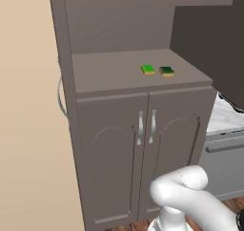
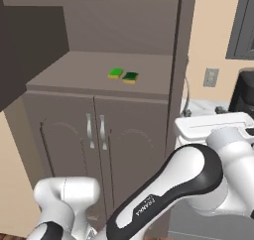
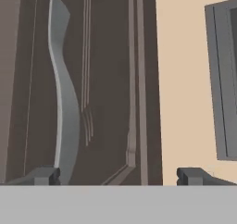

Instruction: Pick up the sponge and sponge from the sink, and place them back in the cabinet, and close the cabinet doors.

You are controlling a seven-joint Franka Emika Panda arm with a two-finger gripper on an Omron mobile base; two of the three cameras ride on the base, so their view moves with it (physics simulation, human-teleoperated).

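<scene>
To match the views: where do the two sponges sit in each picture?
Left base view: sponges on the cabinet shelf, right of centre.
Right base view: sponges mid-shelf.
Hand view: not in it.
Shared landmark: the silver handle pair below.

Two sponges on the open cabinet shelf, arm in the foreground

In the upper middle of the frame, two sponges (image 2: pixel 123 75) lie side by side with a small gap between them on the cabinet (image 2: pixel 74 75) shelf: the left one bright green, the right one darker green, both showing a yellow layer at the front edge. Below the shelf, in the middle left, a pair of arched-panel doors (image 2: pixel 69 150) stands shut, with two silver handles (image 2: pixel 95 131) close together at the seam. An open door (image 2: pixel 30 45) fills the upper left. The white arm (image 2: pixel 168 189) with a dark joint crosses the lower half of the frame. At the right edge are a beige wall with an outlet (image 2: pixel 211 77) and a marble tabletop (image 2: pixel 201 107).
</scene>
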